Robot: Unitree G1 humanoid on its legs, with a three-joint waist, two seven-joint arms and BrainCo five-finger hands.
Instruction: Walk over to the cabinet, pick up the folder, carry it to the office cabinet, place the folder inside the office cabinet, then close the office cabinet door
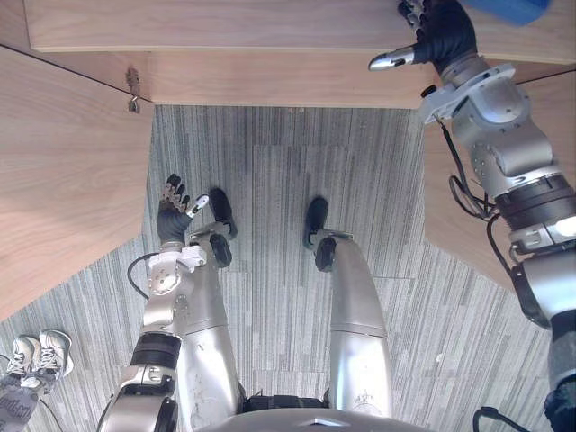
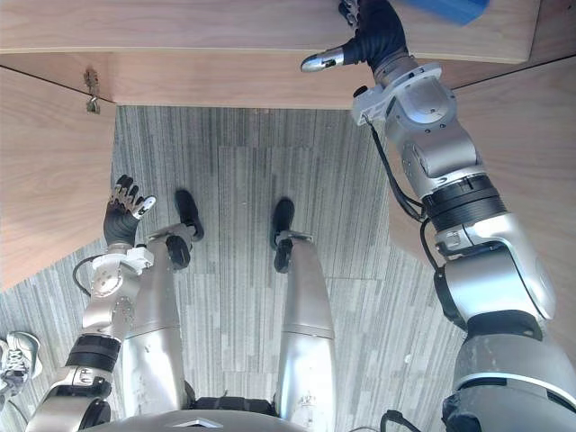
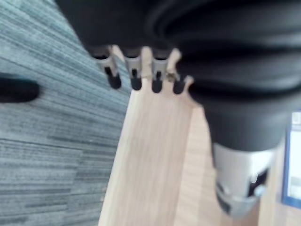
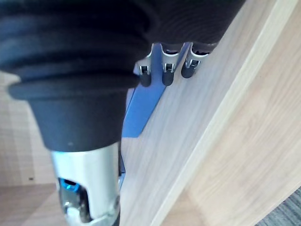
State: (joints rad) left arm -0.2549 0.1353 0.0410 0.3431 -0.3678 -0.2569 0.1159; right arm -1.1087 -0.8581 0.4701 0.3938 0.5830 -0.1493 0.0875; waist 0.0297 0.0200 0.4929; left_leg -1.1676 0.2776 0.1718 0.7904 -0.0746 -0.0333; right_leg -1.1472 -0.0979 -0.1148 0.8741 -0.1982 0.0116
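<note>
Right hand (image 1: 445, 36) nearest, raised on its arm to the top of the cabinet: thumb stretched out sideways, fingers (image 4: 167, 70) loosely extended in a row over the wood, not closed around anything. Grey striped carpet floor (image 1: 270, 180) takes the middle of the scene. Pale wood cabinet (image 1: 225, 36) runs across the far side, its top surface facing up. A large wood panel (image 1: 63, 180) stands at the robot's left and a second wood panel (image 2: 540, 180) at its right, both angled out from the cabinet, with the carpet between them. Left hand (image 1: 173, 216) hangs low over the carpet beside the left panel's edge, fingers spread and relaxed, holding nothing. Blue folder (image 1: 513, 9) lies flat on the cabinet's top surface just beside the right hand, on the side away from the thumb. The right wrist view shows the folder (image 4: 141, 108) just past the fingertips, though I cannot tell whether they touch it. A person's pale sneakers (image 1: 40, 355) stand on the carpet at the near left. A small metal hinge (image 1: 133, 90) sits where the left panel meets the cabinet.
</note>
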